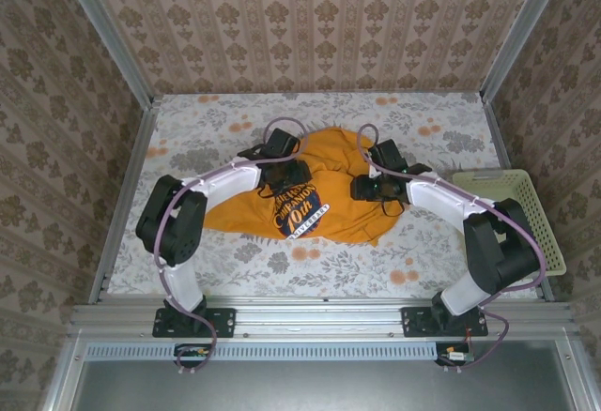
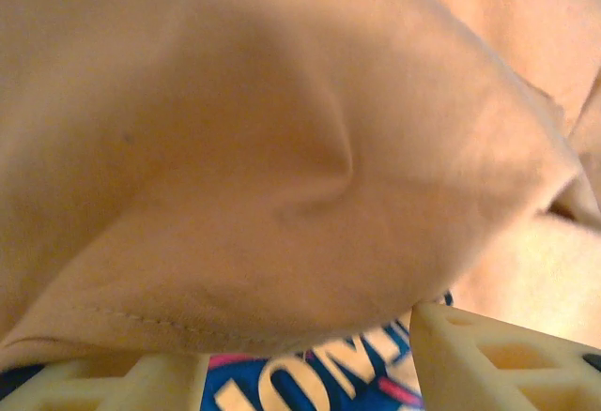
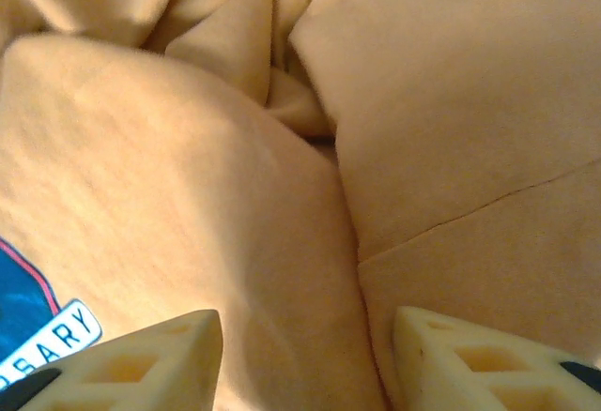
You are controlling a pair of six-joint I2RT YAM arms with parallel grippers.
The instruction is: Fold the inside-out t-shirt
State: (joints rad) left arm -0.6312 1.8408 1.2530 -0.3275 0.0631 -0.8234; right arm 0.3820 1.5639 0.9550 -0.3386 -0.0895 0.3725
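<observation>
1. The table point(image 1: 282, 263), covered in a pale floral pattern, sits inside patterned walls, with both arm bases bolted at its near edge.
2. The inside-out t-shirt point(image 1: 338, 167) lies rumpled at the middle of the table between the two arms. It is mustard-orange and its printed face is up.
3. The pale mesh basket point(image 1: 531, 206) stands at the table's right edge, apart from the shirt.
4. The round dark-blue print point(image 1: 302, 212) with orange lettering sits on the near half of the shirt. The left wrist view shows part of it point(image 2: 329, 385) below a hemmed fold of fabric point(image 2: 282, 167). The right wrist view shows a corner of it reading "SARY" point(image 3: 45, 341) on the creased cloth point(image 3: 188, 205).
5. The left gripper point(image 1: 280, 173) rests on the middle of the shirt. In its wrist view point(image 2: 310, 373) the jaws stand wide apart, with the hem of the fold lying against the fingertips.
6. The right gripper point(image 1: 368, 189) is over the shirt's right side. In its wrist view point(image 3: 305, 364) the jaws are spread, with plain fabric and a seam between them.
</observation>
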